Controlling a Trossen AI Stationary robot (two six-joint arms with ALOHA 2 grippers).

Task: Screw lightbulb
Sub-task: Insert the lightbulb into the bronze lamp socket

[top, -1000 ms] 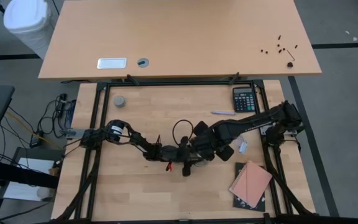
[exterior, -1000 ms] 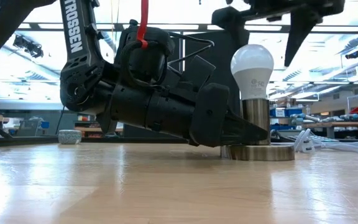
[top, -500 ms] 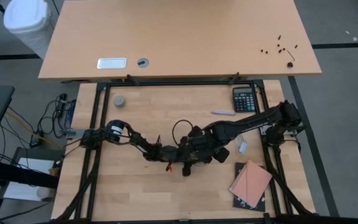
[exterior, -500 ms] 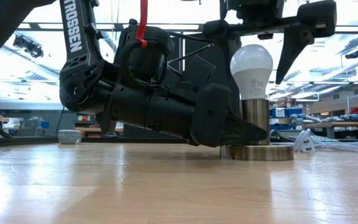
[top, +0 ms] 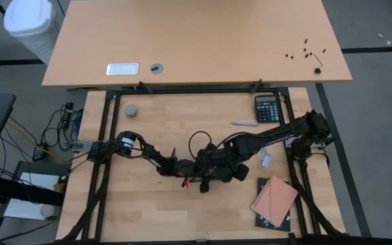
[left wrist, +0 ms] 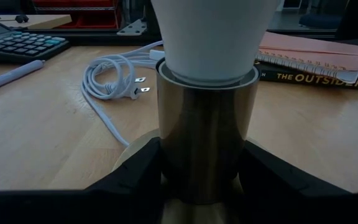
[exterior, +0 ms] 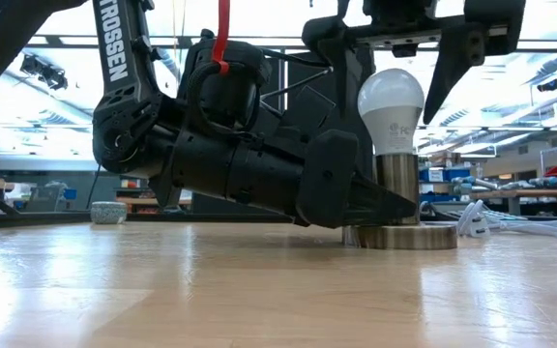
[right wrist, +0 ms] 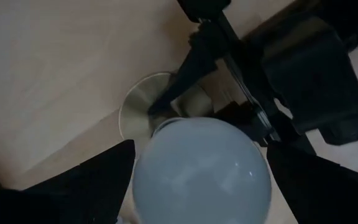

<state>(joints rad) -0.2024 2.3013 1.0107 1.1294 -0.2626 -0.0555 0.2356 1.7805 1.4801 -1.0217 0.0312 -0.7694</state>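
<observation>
The lightbulb (exterior: pixel 391 108) stands upright in the socket (left wrist: pixel 207 134) that the left gripper (left wrist: pixel 199 168) pinches low at the table, and the right gripper (exterior: pixel 390 60) hangs directly above it — fingers spread wide either side of the dome — along the bulb's vertical axis.

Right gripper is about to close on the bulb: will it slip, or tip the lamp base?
The lightbulb looks smooth and rounded, so it may slip. Probably fragile; grip gently. The lamp base likely won't tip: the left gripper clamps its metal socket.
</observation>
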